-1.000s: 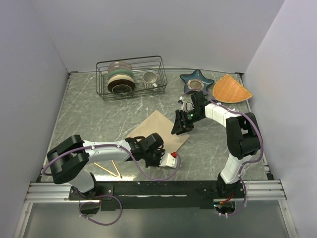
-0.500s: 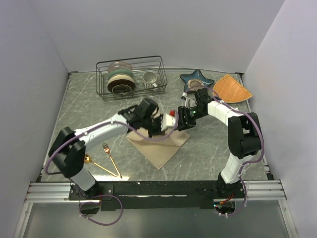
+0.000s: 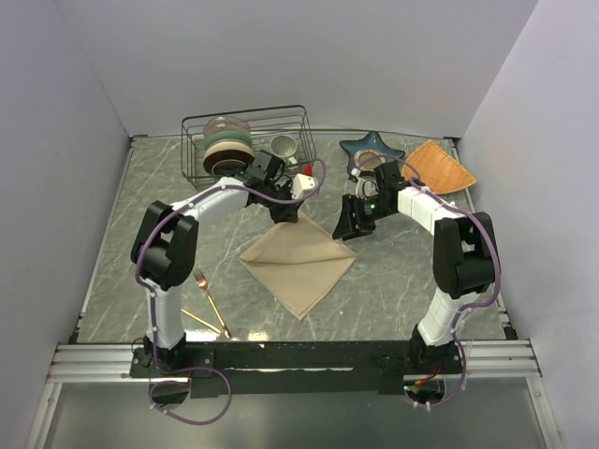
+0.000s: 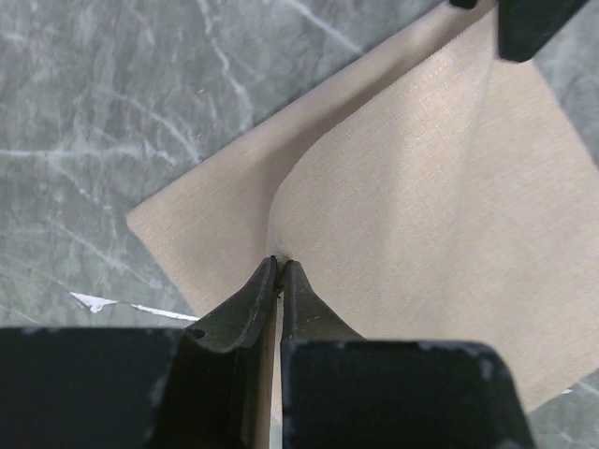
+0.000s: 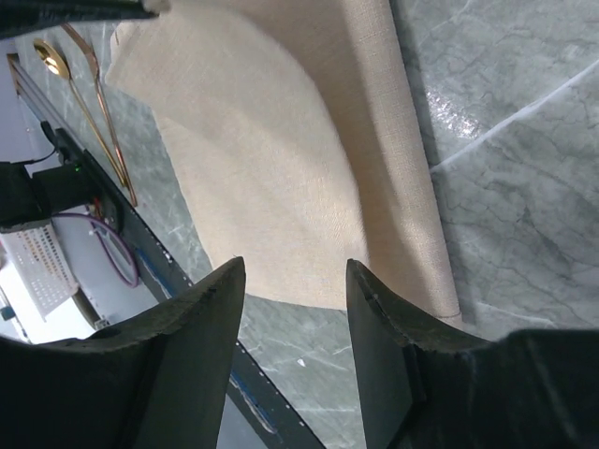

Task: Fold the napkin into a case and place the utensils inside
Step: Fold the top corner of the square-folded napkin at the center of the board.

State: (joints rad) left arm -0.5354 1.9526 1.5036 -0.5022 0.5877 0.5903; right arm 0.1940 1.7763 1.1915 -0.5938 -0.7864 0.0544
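In the last second the left gripper [image 4: 280,265] has swept from the bottom centre of the top view, where it was low over the near corner of the napkin [image 3: 301,281], up to the cloth's far corner just below the wire rack [image 3: 248,145]. It has brought a layer of fabric with it. Its fingers are pressed together on that thin layer. In the left wrist view the pinched cloth bows upward, and a strip of the under layer shows to its left. We read this as a fold mid-stroke: the layer is carried over but not yet laid flat or released, so there is no case yet. The right gripper [image 5: 292,271] has barely shifted. Its fingers stand about half apart over the napkin's right-hand corner, holding nothing, and we cannot tell whether they touch the cloth. The napkin lies in the centre of the top view as a diamond, one corner towards the top of the frame at the left gripper and the opposite corner towards the bottom, slightly right. Its longer axis runs left to right across the frame, along a faint crease between the side corners. The fork [image 3: 211,301] and spoon [image 5: 52,58] lie in the lower left of the top view, well apart from the cloth and untouched. The fork's handle slants from upper left to lower right, with its tines towards the upper left.
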